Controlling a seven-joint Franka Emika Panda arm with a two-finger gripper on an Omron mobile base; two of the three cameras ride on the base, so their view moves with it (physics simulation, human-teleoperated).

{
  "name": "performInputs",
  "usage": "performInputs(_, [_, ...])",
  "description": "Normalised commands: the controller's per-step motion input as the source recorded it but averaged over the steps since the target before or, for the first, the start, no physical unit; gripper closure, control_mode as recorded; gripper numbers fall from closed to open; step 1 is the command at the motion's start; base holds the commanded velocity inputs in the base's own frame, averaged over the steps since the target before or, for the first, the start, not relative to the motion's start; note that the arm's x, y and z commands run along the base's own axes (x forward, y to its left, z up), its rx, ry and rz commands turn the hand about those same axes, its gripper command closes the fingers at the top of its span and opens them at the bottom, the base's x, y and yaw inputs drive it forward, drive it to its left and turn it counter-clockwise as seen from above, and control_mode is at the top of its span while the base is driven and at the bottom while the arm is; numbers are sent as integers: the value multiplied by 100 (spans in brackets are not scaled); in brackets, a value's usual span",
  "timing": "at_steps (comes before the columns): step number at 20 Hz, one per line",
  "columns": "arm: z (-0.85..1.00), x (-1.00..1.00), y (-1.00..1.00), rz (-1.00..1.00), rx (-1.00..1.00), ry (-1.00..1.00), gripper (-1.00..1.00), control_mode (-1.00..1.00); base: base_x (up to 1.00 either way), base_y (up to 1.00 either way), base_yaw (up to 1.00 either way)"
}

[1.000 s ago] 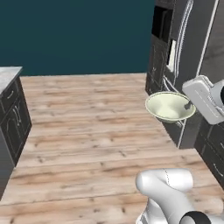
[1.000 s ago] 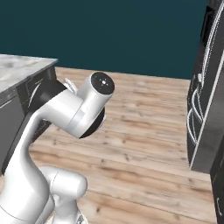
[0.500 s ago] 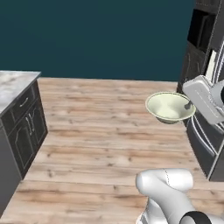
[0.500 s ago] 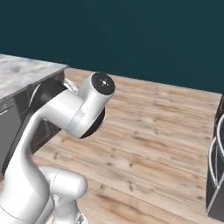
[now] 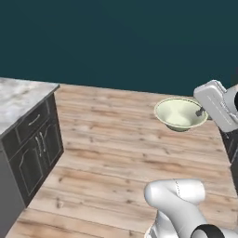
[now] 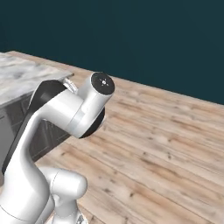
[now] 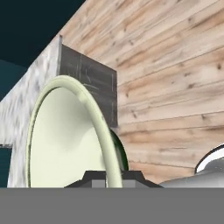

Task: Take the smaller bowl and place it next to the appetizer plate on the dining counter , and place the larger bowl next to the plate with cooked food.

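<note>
The smaller bowl (image 5: 180,114), pale cream-white with a thin rim, hangs in the air above the wooden floor, right of centre in the left base view. My gripper (image 5: 201,112) is shut on its right rim. In the hand view the smaller bowl (image 7: 65,135) stands on edge, and my gripper (image 7: 111,177) pinches its rim at the bottom. The larger bowl, the appetizer plate, the plate with cooked food and the dining counter are out of view.
A marble worktop (image 5: 21,97) over dark grey cabinet doors (image 5: 35,144) stands at the left; this marble worktop (image 6: 26,74) shows behind my arm in the right base view. Open plank floor (image 5: 116,153) lies ahead, with a dark teal wall (image 5: 116,42) behind it.
The whole picture has swung: the dark tall appliances at the right have slid out and the marble worktop has come in from the left. The bowl stays in my shut gripper.
</note>
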Motion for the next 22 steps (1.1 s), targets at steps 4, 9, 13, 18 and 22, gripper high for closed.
performInputs(4, [0, 0, 0, 0, 0, 0, 100, 100, 100, -48, 31])
performInputs(9, [0, 0, 0, 0, 0, 0, 100, 100, 100, -52, 30])
performInputs(13, [0, 0, 0, 0, 0, 0, 100, 100, 100, -54, 33])
performInputs(18, [0, 0, 0, 0, 0, 0, 100, 100, 100, -48, 39])
performInputs(22, [0, 0, 0, 0, 0, 0, 100, 100, 100, -40, 43])
